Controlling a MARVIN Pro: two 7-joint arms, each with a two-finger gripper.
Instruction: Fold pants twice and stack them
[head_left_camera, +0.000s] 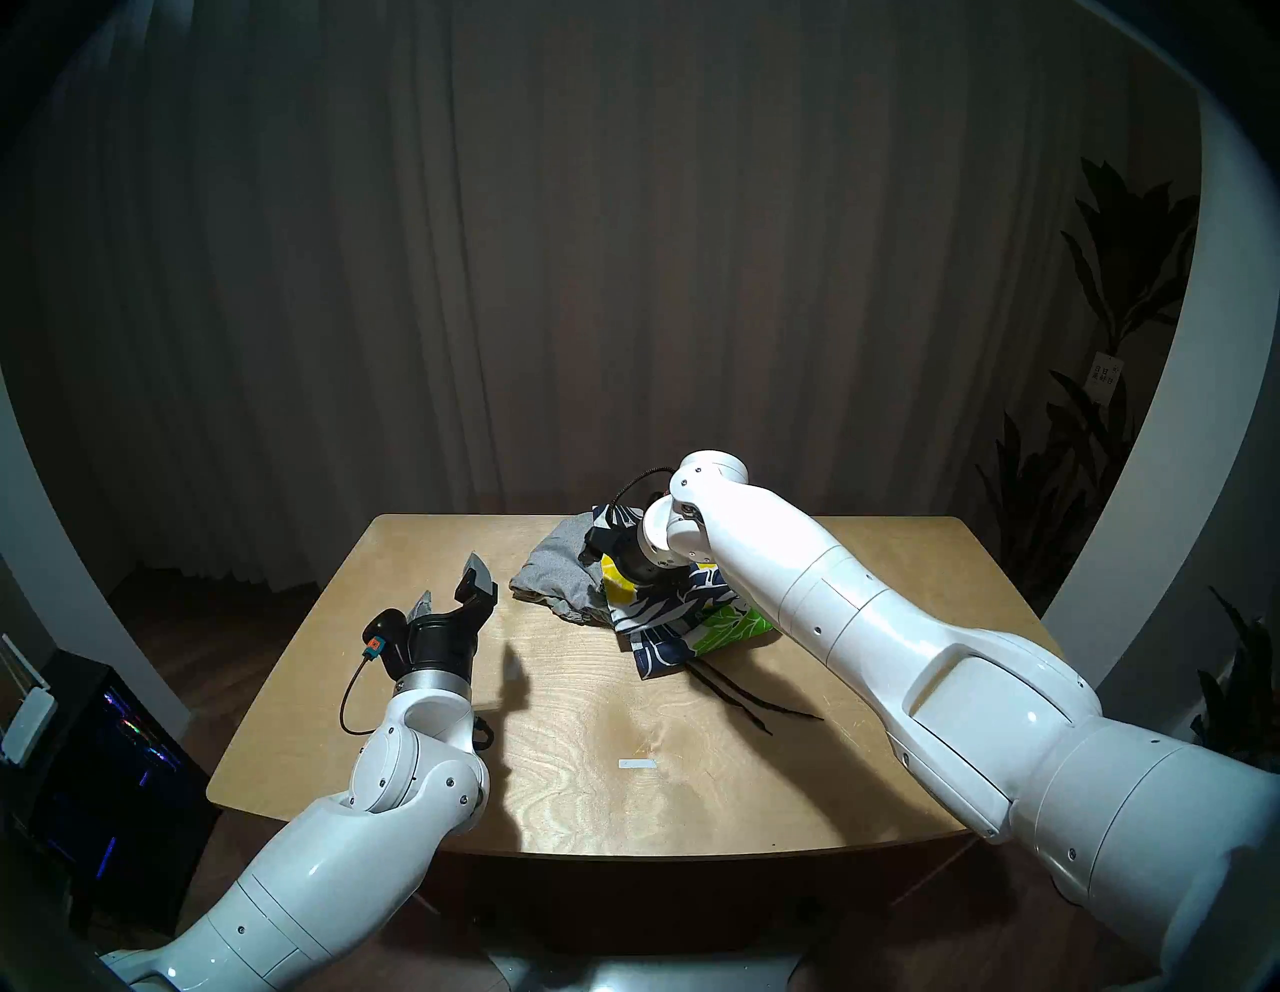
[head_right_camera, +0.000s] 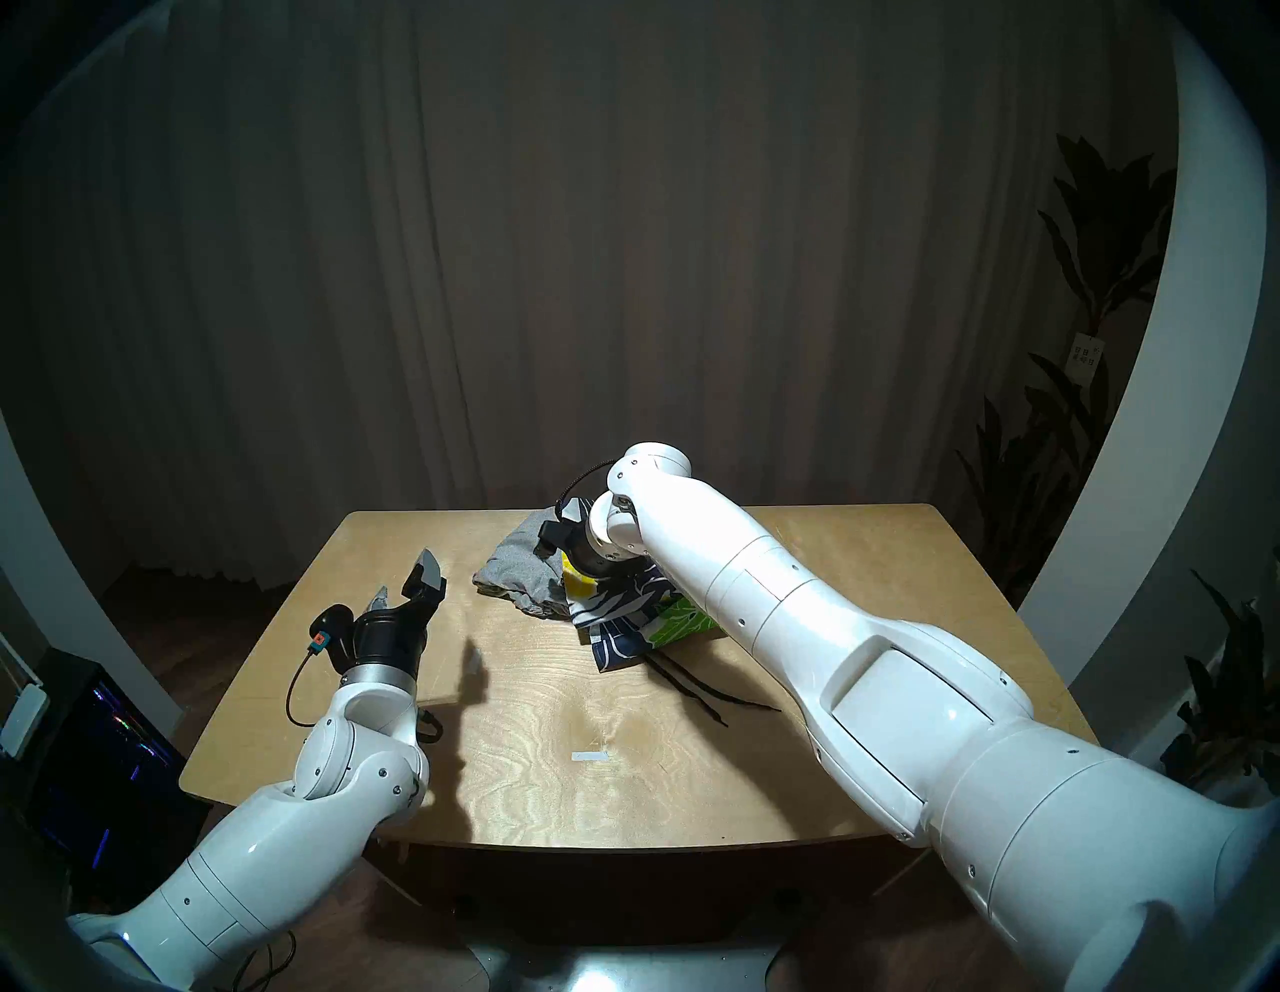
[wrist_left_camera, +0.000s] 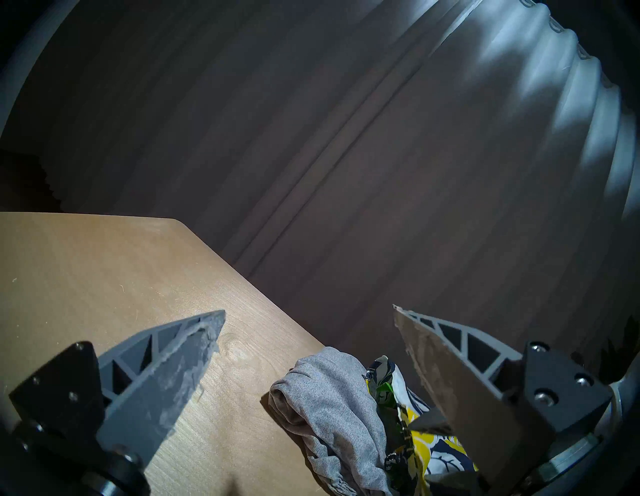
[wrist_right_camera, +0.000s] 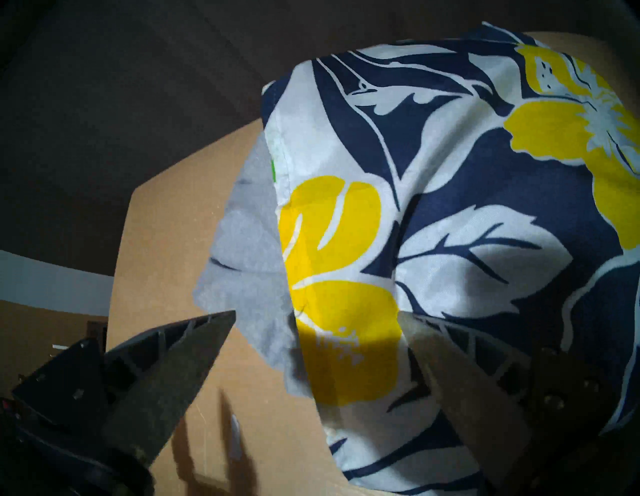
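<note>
The pants are two crumpled pairs of shorts heaped together at the table's far middle. The heather-grey shorts (head_left_camera: 554, 575) (wrist_left_camera: 332, 398) lie on the left. Overlapping them on the right are the navy-white floral shorts (head_left_camera: 682, 613) (wrist_right_camera: 450, 225), whose black drawstring (head_left_camera: 748, 700) trails toward me. My right gripper (wrist_right_camera: 317, 313) is open and low over the heap: one finger hangs over bare table, the other over the floral cloth. In the head views its fingers are hidden behind the wrist. My left gripper (head_left_camera: 449, 575) (wrist_left_camera: 309, 309) is open and empty, raised to the left of the grey shorts.
The wooden table (head_left_camera: 623, 817) carries a small white tape mark (head_left_camera: 636, 764) near its front middle. A dark computer case (head_left_camera: 104, 762) stands on the floor at the left, and plants (head_left_camera: 1108, 312) stand at the right. A curtain hangs behind the table.
</note>
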